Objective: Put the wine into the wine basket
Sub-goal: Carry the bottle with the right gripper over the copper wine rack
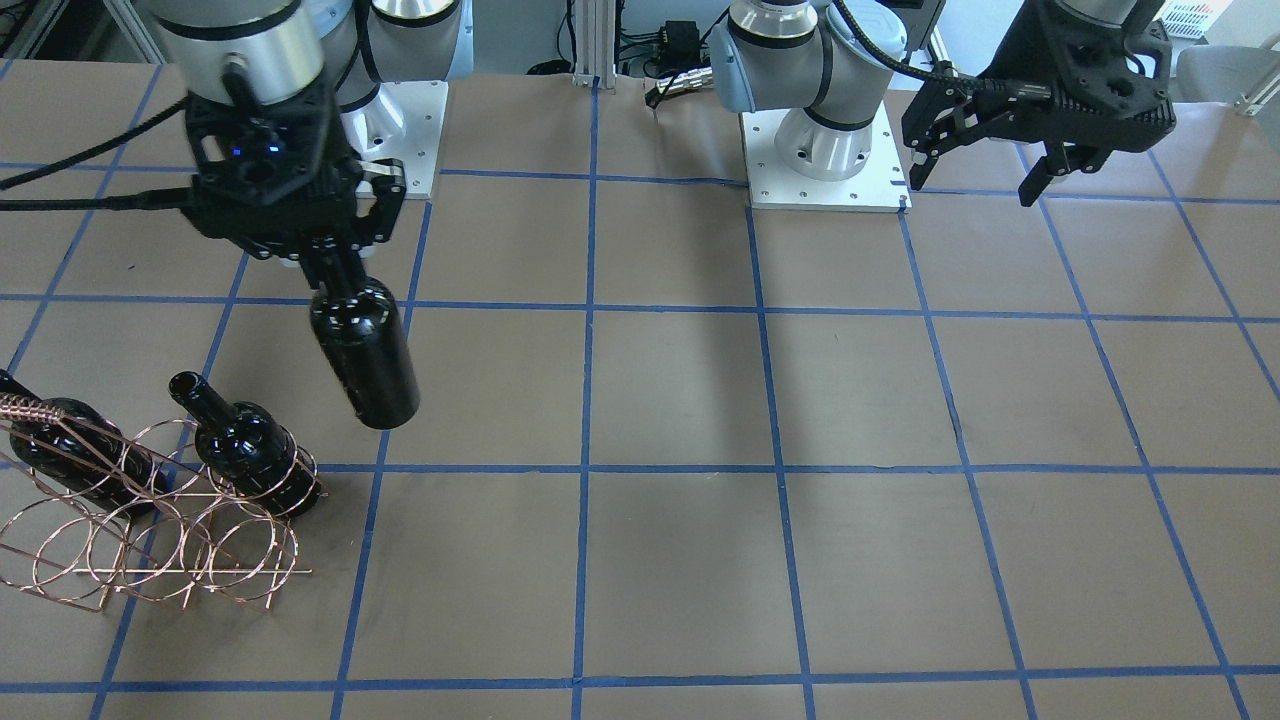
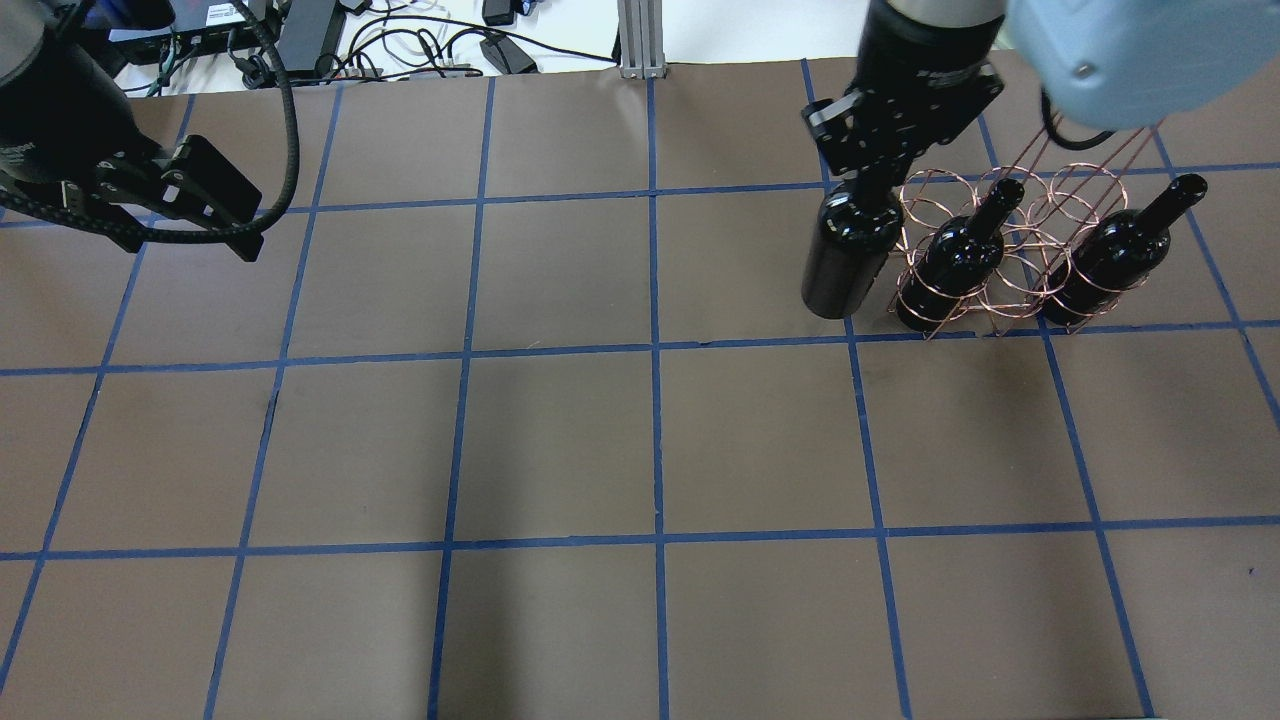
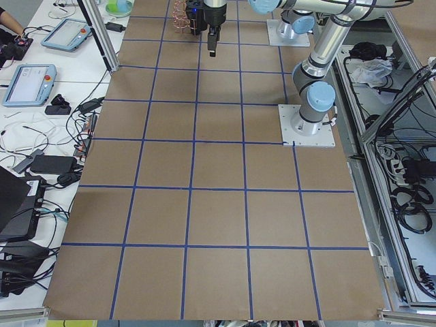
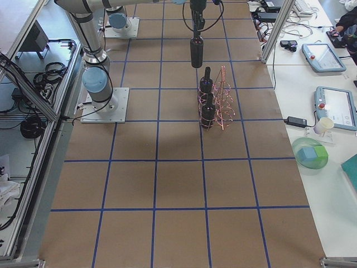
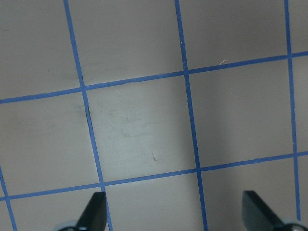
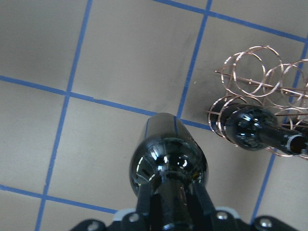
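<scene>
My right gripper (image 1: 335, 268) is shut on the neck of a dark glossy wine bottle (image 1: 365, 355), which hangs base-down and slightly tilted above the table. It also shows in the overhead view (image 2: 845, 255) and the right wrist view (image 6: 168, 156). The copper wire wine basket (image 1: 150, 540) stands just beside it, also in the overhead view (image 2: 1005, 300). Two more dark bottles lie in the basket's loops, one near the held bottle (image 2: 955, 255) and one at the far end (image 2: 1115, 250). My left gripper (image 5: 175, 211) is open and empty, far off over bare table (image 1: 978, 178).
The brown table has a grid of blue tape lines (image 2: 655, 350). Both arm bases stand on white plates (image 1: 825, 170) at the robot's edge. Cables and power bricks (image 2: 400, 40) lie beyond the far edge.
</scene>
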Robot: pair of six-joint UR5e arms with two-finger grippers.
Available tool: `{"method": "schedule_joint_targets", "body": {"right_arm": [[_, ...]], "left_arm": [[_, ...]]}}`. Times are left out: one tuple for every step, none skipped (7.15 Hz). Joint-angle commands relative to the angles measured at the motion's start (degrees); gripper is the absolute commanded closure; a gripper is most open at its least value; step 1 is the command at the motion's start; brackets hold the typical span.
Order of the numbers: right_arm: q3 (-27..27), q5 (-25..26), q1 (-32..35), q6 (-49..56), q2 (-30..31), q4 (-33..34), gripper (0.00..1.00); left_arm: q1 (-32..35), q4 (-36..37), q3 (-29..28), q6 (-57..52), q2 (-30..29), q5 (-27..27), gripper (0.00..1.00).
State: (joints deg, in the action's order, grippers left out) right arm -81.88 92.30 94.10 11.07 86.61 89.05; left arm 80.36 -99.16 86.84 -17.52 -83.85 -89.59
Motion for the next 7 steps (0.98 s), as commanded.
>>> {"method": "schedule_joint_targets", "body": {"right_arm": [[0.67,0.16,-6.54,7.72,3.28,-6.31,1.00],[0.85,-0.10,-7.95,7.82,4.87,-9.83,1.00],[0.85,-1.41,-9.01,7.82,5.75,-12.30,1.00],[0.85,-0.47,-10.50,10.26,5.85,-12.33,1.00],[1.02,-0.11,-14.35,16.81,5.76,-12.07,1.00],[1.28,-0.54,-20.91,22.18,5.76,-12.15,1.00],[2.94,0.07,-25.50,29.81,4.89,-11.89,1.00]], "left_arm": [[0.06,-0.07,0.00,0.03,0.00,0.03,0.00],[0.06,-0.07,0.26,0.12,0.09,0.03,0.00],[0.06,-0.07,0.70,0.03,0.26,-0.05,0.00],[0.06,0.02,0.70,0.12,0.35,0.03,0.00],[-0.03,0.02,0.70,0.12,0.44,0.03,0.00],[0.06,0.02,0.70,0.12,0.44,0.03,0.00],[0.06,-0.07,0.70,0.12,0.44,0.03,0.00]]}}
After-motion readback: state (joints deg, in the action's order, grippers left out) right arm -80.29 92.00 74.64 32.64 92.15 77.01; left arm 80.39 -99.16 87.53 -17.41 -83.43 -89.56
